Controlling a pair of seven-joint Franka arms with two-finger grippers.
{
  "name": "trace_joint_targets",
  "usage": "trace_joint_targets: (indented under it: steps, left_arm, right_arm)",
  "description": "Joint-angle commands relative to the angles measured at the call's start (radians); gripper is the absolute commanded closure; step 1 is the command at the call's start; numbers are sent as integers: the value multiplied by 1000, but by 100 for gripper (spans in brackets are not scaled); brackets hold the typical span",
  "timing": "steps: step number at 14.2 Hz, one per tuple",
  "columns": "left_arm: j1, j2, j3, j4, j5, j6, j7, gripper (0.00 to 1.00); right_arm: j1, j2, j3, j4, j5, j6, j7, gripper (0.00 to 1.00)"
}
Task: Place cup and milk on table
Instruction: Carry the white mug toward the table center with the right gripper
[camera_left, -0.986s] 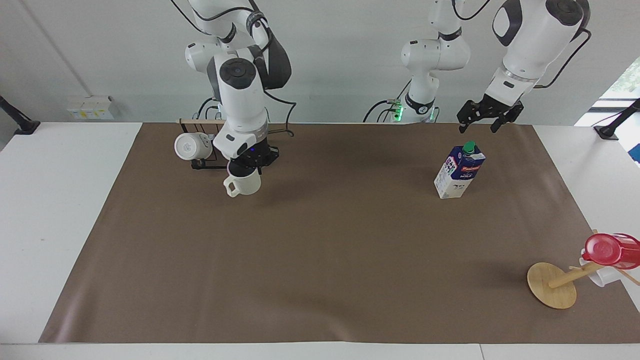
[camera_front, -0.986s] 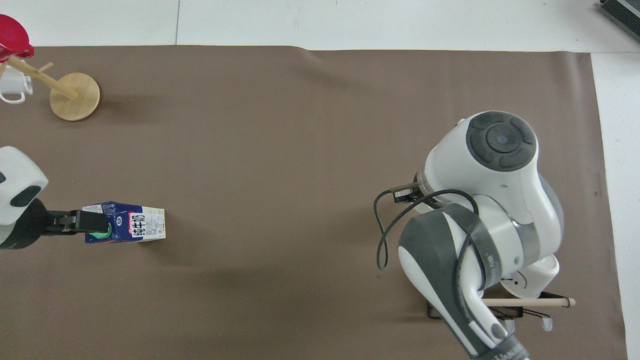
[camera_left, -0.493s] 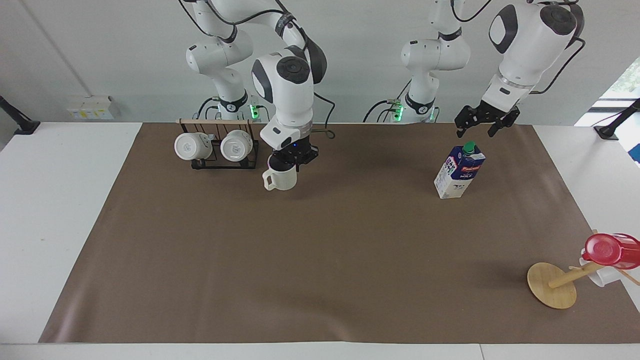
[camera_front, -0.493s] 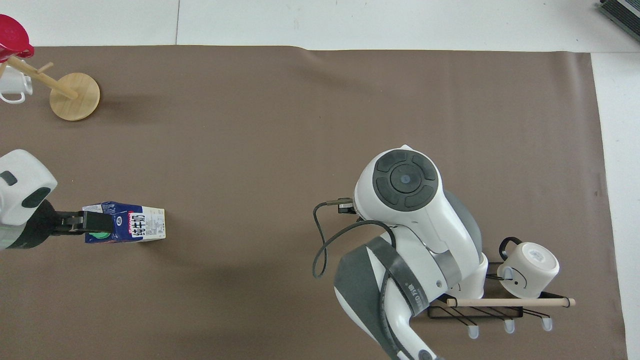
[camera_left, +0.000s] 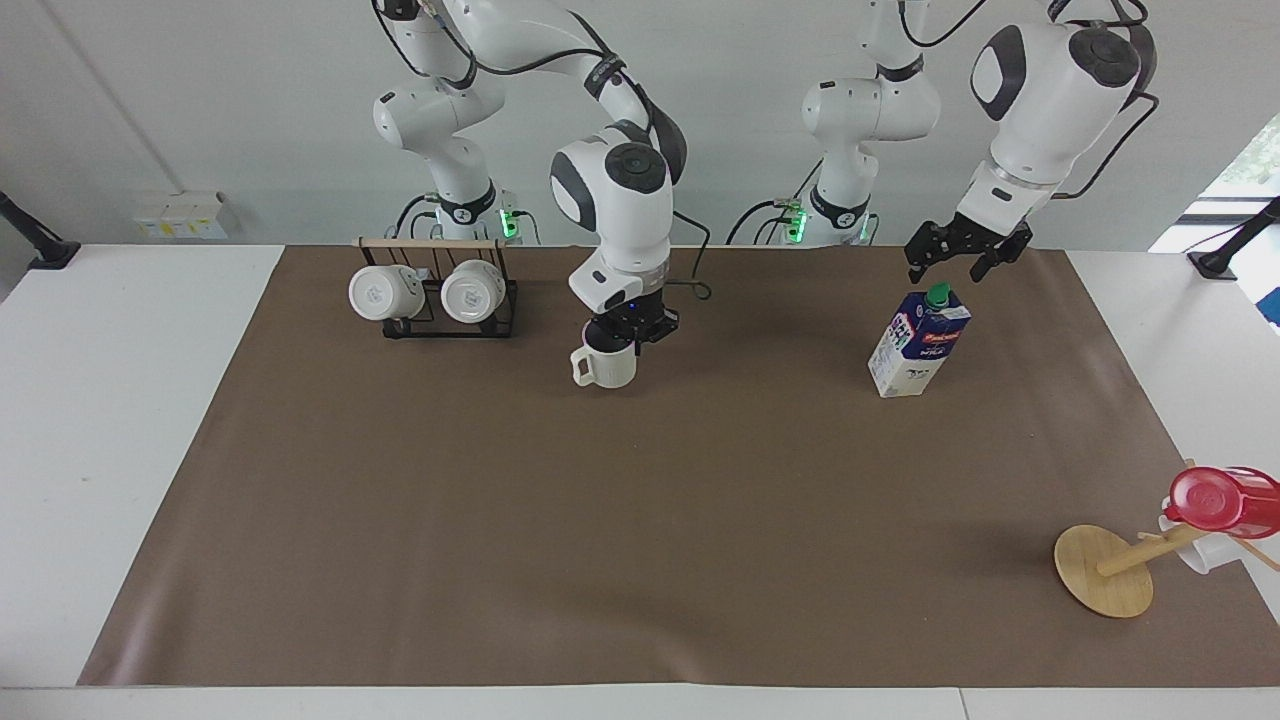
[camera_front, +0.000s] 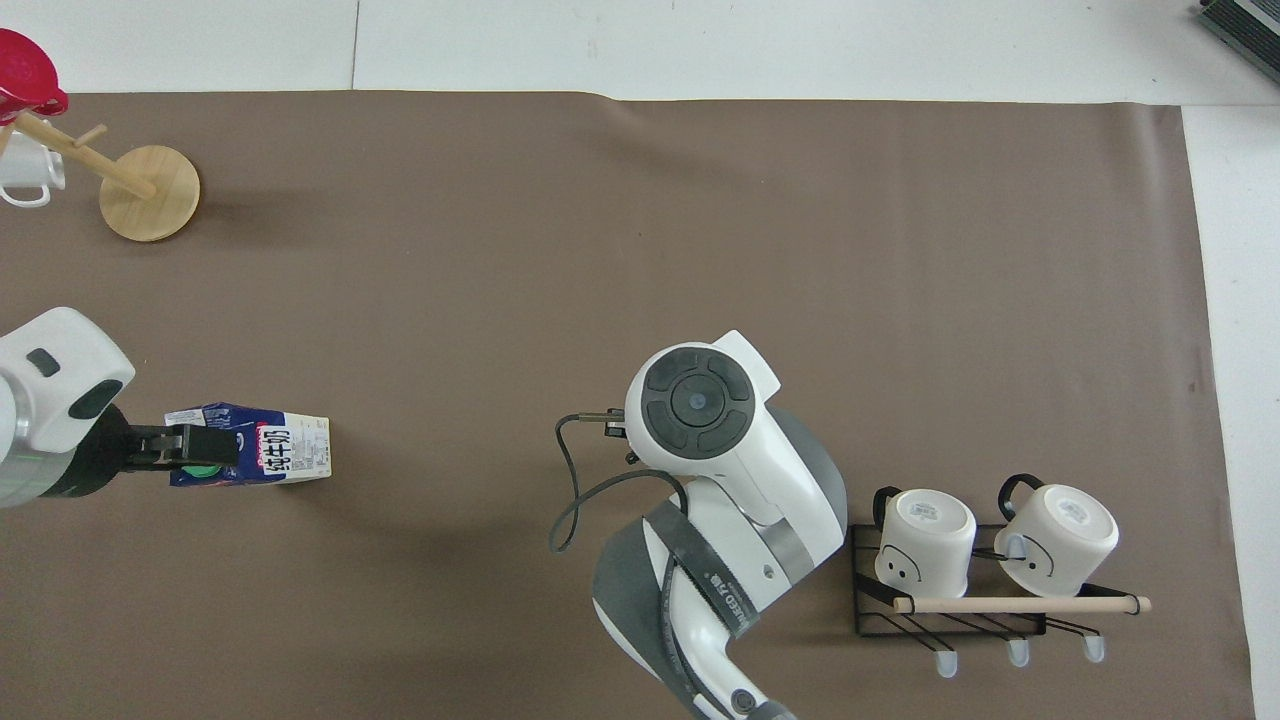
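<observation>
The cup (camera_left: 606, 366) is being carried: the right gripper (camera_left: 622, 335) clamps it by the rim and holds it over the mat, beside the mug rack (camera_left: 447, 305), at about 3 o'clock from the rack in the facing view. Its handle points toward the rack. Whether its base touches the mat cannot be told; the overhead view hides it under the arm.

The milk (camera_left: 918, 343) stands upright on the bench (camera_left: 120, 400), toward the left arm's end. The left gripper (camera_left: 958, 262) hovers just above its green cap at 12 o'clock, fingers spread and holding nothing. So the milk looks yet to be picked up and the cup step is in hand.

Next, I judge, the cup should be lowered level until it sits flat, then released and the gripper lifted straight up so the rim is not dragged.

A second ago the cup hung right in front of the rack; it has since travelled toward mid-bench, uncovering both rack mugs. The left gripper has shifted only slightly.
</observation>
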Motion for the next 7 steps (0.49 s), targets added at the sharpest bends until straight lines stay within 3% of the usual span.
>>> trace_joint_targets:
  steps: [1,7]
  left_arm:
    - [-17,-21,9,-47,13,56,-13,0]
    - [-17,-18,9,-82,16,118,-5,0]
  right_arm:
    - [-3,7,3,-42,13,70,17,100]
    - [-1,13,3,-75,13,108,22,100]
